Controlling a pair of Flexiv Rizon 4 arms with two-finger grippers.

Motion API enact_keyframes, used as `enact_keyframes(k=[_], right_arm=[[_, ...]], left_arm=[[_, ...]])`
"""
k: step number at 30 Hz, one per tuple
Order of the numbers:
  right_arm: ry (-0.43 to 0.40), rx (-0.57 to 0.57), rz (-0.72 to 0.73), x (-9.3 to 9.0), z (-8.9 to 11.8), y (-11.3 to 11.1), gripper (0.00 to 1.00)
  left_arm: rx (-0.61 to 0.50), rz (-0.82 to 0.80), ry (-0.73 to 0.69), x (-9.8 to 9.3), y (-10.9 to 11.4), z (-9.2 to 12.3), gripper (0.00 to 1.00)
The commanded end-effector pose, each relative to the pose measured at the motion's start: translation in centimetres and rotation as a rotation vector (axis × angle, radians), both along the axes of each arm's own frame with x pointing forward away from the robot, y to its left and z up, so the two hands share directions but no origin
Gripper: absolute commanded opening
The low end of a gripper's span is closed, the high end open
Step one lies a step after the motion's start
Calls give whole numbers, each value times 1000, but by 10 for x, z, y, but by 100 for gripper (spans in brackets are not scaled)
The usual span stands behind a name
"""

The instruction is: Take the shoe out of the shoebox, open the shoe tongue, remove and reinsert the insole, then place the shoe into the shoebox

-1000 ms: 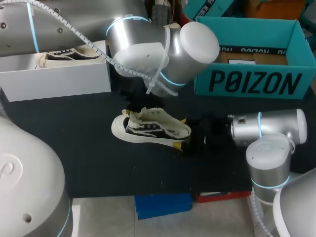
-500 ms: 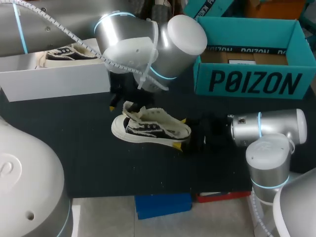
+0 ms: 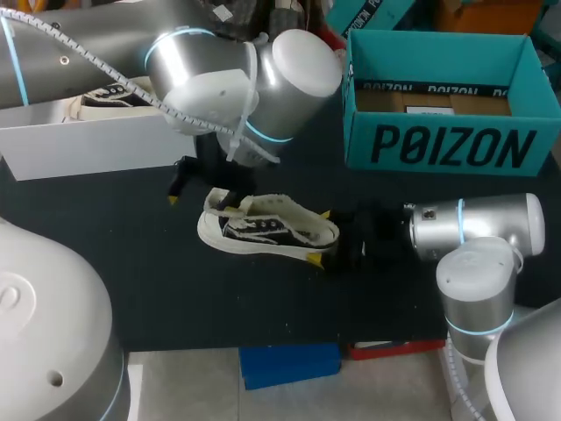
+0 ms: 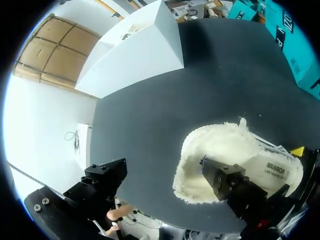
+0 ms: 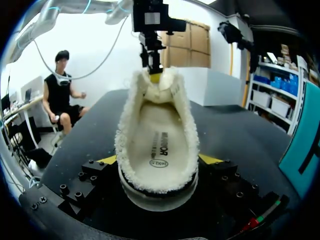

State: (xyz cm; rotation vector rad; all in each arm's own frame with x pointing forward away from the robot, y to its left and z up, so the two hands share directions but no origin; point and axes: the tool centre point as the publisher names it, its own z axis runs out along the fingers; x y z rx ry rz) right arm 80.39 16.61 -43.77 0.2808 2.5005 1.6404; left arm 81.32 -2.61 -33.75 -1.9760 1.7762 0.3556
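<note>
A cream and black low shoe (image 3: 267,230) lies on its sole in the middle of the black table (image 3: 131,263), with its fleecy cream insole (image 5: 159,150) showing inside. My right gripper (image 5: 159,161) is shut on the shoe's heel (image 3: 317,235), one yellow tip on each side. At the toe end my left gripper (image 3: 197,195) hangs open and wide. One of its fingers (image 4: 227,180) is over the shoe's fleecy rim (image 4: 220,150); the other (image 4: 102,180) is over bare table. Nothing is held between them.
A white shoebox (image 3: 96,140) with a second shoe (image 3: 114,95) in it stands at the back left. A teal shoebox (image 3: 447,145) stands open at the back right. Bare table lies left of the shoe and in front of it.
My left gripper has opened from shut, let go at the shoe's tongue end and moved left. The shoe and my right arm have stayed put.
</note>
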Motion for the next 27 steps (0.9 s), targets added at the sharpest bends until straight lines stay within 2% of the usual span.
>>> enact_keyframes(k=[1, 10, 18, 22, 27], right_arm=[[1, -1, -2, 0, -2, 0, 0], [1, -1, -2, 0, -2, 0, 0], [1, -1, -2, 0, -2, 0, 0], [1, -1, -2, 0, -2, 0, 0], [1, -1, -2, 0, -2, 0, 0]], left_arm=[[-6, 8, 13, 3, 8, -11, 100], [16, 20, 46, 4, 11, -29, 100], [35, 22, 53, 5, 11, -35, 100], [-2, -18, 25, 0, 12, -24, 100], [-186, -173, -15, -7, 10, 11, 100]])
